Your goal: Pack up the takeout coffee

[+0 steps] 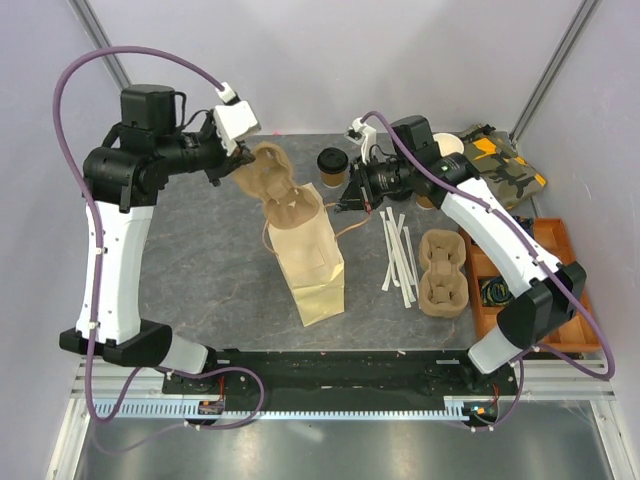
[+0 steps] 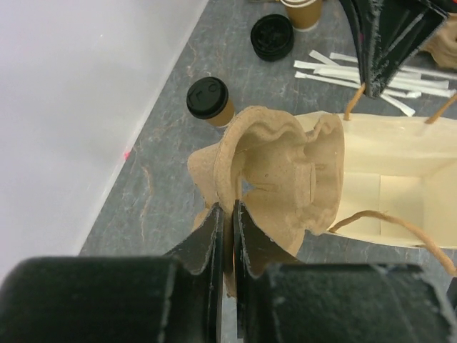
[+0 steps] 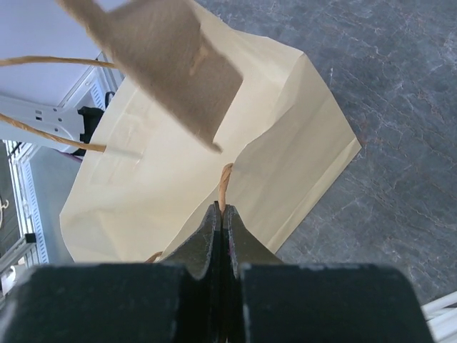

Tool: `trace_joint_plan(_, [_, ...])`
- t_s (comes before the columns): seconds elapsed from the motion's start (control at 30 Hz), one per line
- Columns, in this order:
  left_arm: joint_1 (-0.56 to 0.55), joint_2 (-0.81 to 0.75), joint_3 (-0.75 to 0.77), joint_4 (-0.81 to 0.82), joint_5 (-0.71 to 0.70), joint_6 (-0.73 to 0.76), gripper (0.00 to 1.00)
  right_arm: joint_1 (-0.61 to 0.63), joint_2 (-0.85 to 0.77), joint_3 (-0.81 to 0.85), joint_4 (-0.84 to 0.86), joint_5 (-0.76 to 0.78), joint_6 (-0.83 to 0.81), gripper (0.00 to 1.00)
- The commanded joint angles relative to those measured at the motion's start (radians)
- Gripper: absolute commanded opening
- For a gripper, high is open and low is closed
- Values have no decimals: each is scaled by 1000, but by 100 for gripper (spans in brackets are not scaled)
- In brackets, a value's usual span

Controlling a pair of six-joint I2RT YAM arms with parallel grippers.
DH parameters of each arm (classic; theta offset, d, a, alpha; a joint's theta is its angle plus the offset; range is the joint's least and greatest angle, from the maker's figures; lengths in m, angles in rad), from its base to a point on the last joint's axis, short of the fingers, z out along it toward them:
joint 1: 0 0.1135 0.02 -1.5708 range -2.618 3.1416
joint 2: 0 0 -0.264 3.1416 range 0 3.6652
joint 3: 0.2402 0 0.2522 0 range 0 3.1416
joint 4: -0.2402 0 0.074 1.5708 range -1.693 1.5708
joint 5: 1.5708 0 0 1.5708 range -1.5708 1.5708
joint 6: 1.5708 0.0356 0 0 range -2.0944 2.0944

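The takeout coffee point(image 1: 331, 165) point(image 2: 208, 100), a small kraft cup with a black lid, stands upright on the table behind the paper bag point(image 1: 312, 262). My left gripper point(image 1: 243, 160) point(image 2: 228, 211) is shut on the rim of a pulp cup carrier point(image 1: 277, 185) point(image 2: 278, 168). The carrier hangs tilted at the bag's open mouth point(image 2: 400, 179). At the bag's right side, my right gripper point(image 1: 343, 203) point(image 3: 223, 209) is shut on the bag's twine handle point(image 3: 226, 179). An edge of the carrier point(image 3: 168, 68) shows above the bag point(image 3: 235, 136) in the right wrist view.
White paper strips point(image 1: 398, 250) lie right of the bag, and a second pulp carrier point(image 1: 443, 272) sits beyond them. An orange tray point(image 1: 560, 240) and a camouflage pouch point(image 1: 505, 160) are at the far right. Black lids point(image 2: 272, 36) and a lidless cup point(image 2: 301, 11) sit near the coffee.
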Motion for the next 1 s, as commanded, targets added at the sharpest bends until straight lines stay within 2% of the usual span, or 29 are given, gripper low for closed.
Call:
trace_joint_plan(0.0, [-112,7,21,-100,-64,96,2,-2,-75,-55,135,-4,70,0])
trace_joint_plan(0.13, [-191,18,-4,-122,-78,67,2,12,-150,-121,223,22,113,0])
trace_joint_plan(0.37, [-301,52,-56,-128,-154,17,2,58,-252,-237,264,67,102,0])
trace_joint_plan(0.97, [-445,-17,-389,62,-153,-181,2,78,-422,-458,335,144,128,0])
